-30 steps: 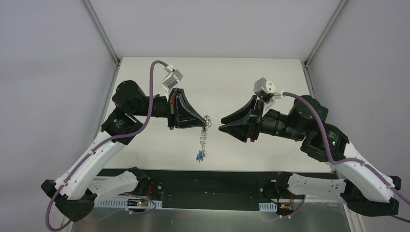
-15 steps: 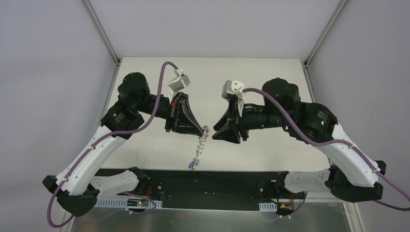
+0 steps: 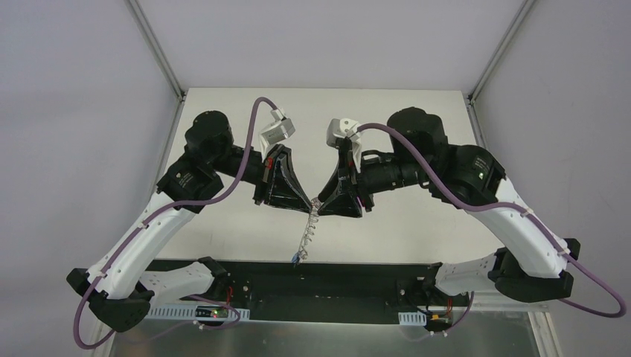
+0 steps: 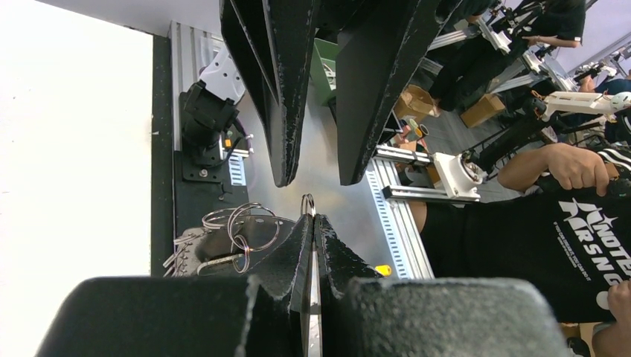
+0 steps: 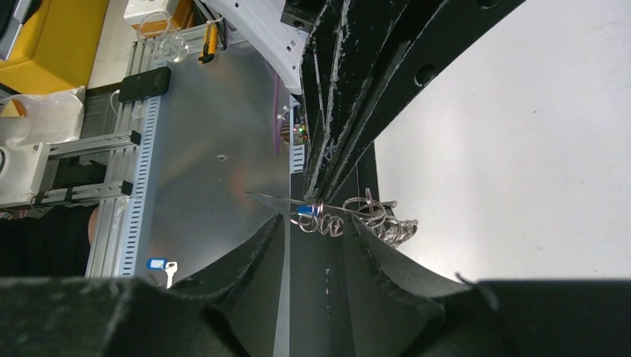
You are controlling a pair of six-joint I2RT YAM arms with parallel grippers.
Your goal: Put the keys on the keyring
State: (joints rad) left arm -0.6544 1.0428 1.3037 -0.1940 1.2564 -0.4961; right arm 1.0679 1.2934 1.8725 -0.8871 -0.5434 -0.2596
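The keyring (image 3: 306,230) is a string of silvery wire loops hanging from my left gripper (image 3: 311,206), which is shut on its top ring. A bright blue key (image 3: 297,256) dangles at its lower end, over the table's front edge. My right gripper (image 3: 321,204) meets the left one tip to tip. In the right wrist view its jaws (image 5: 316,222) stand open, with the loops (image 5: 372,216) and the blue key (image 5: 306,210) across its fingertips. In the left wrist view the left gripper (image 4: 312,217) pinches one ring, and the other loops (image 4: 242,227) bunch to the left. No red or dark key shows.
The white table (image 3: 417,119) lies under both arms, and a black rail (image 3: 327,279) runs along its front edge. A loose key with a blue tag (image 5: 156,265) lies on the metal shelf below. People stand beyond the bench in the left wrist view.
My right gripper has swung left and closed the gap to my left gripper's tip. The hanging keyring has drifted down and to the left. The left gripper has stayed shut.
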